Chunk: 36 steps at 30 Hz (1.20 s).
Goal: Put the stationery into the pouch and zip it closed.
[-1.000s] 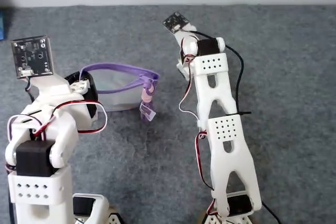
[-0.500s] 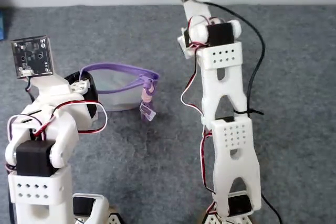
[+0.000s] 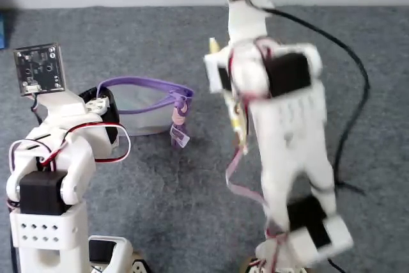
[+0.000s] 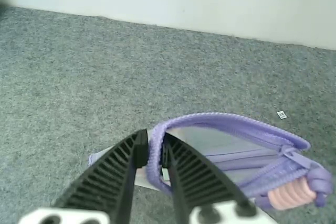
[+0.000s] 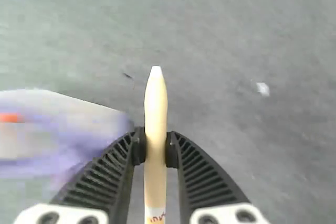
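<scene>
A clear pouch (image 3: 137, 107) with a purple zipper rim hangs open above the grey mat, its mouth held up. My left gripper (image 3: 105, 103) is shut on the rim of the pouch (image 4: 226, 140), with the purple zipper tape pinched between the black fingers (image 4: 131, 166). The zipper pull with a pink bead (image 4: 291, 195) hangs at the pouch's far end. My right gripper (image 5: 155, 148) is shut on a cream pen (image 5: 155, 103), raised above the mat to the right of the pouch. The tip of the pen (image 3: 213, 45) pokes out beside the right arm.
A grey carpet-like mat (image 3: 358, 62) covers the table up to a pale wall at the back. A small white speck (image 4: 281, 114) lies on the mat beyond the pouch. A blue object (image 3: 2, 30) sits at the far left edge.
The right arm has risen from the mat and swung up toward the camera with the pen in its gripper. The left arm and the pouch have stayed still.
</scene>
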Each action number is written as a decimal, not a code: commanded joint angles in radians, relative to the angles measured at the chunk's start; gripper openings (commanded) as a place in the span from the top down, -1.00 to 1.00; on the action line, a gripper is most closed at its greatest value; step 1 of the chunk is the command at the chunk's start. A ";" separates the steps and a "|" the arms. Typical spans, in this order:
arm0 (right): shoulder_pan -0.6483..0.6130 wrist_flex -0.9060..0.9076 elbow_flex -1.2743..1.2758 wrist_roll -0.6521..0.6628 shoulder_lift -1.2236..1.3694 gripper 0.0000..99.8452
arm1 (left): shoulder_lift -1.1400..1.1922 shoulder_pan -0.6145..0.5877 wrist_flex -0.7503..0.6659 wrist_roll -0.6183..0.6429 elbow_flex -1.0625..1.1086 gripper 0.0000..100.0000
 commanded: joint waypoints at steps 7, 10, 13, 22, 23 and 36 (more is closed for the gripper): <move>-0.209 -0.371 0.226 -0.150 -0.335 0.99 | 0.032 0.006 0.000 0.006 0.016 0.98; -0.260 -0.570 0.331 -0.149 -0.389 0.99 | 0.032 0.006 0.000 0.006 0.018 0.98; -0.289 -0.806 0.471 -0.147 -0.446 0.99 | 0.032 0.006 -0.002 0.006 0.018 0.98; -0.309 -1.573 0.996 0.120 -0.529 0.99 | 0.032 0.006 -0.006 0.005 0.058 0.98; -0.309 -1.643 1.040 0.140 -0.524 0.99 | 0.032 0.006 -0.006 0.005 0.058 0.98; -0.309 -1.774 1.244 0.149 -0.453 0.98 | 0.032 0.006 -0.008 0.005 0.058 0.98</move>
